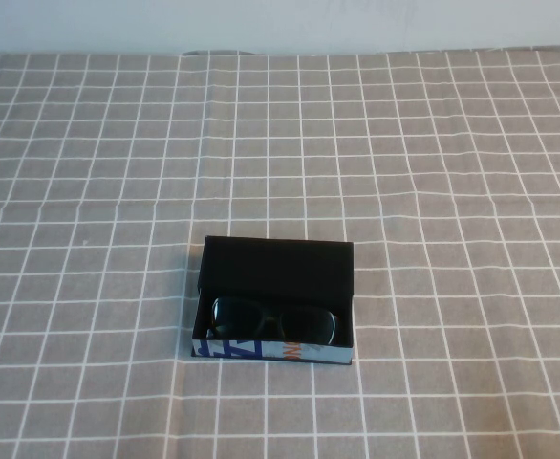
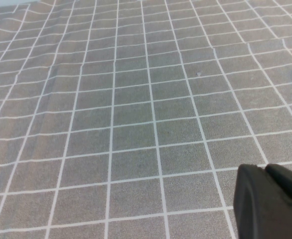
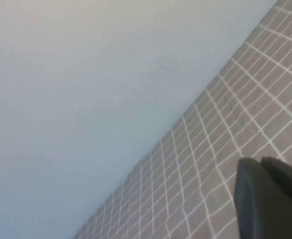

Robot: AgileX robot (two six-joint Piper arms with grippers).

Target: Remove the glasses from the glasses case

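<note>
The glasses case [image 1: 278, 268] is a black box lying open in the middle of the table in the high view, its lid flap folded back and its front edge printed in blue, white and orange. The black glasses [image 1: 274, 323] lie inside it, near the front edge. Neither arm shows in the high view. My left gripper [image 2: 266, 169] shows only in the left wrist view, its fingers shut together above bare cloth. My right gripper [image 3: 261, 162] shows only in the right wrist view, fingers shut together, pointing at the table's far edge and the wall.
A grey tablecloth [image 1: 118, 191] with a white grid covers the whole table. A pale wall [image 1: 280, 24] runs behind the far edge. Nothing else stands on the cloth in view.
</note>
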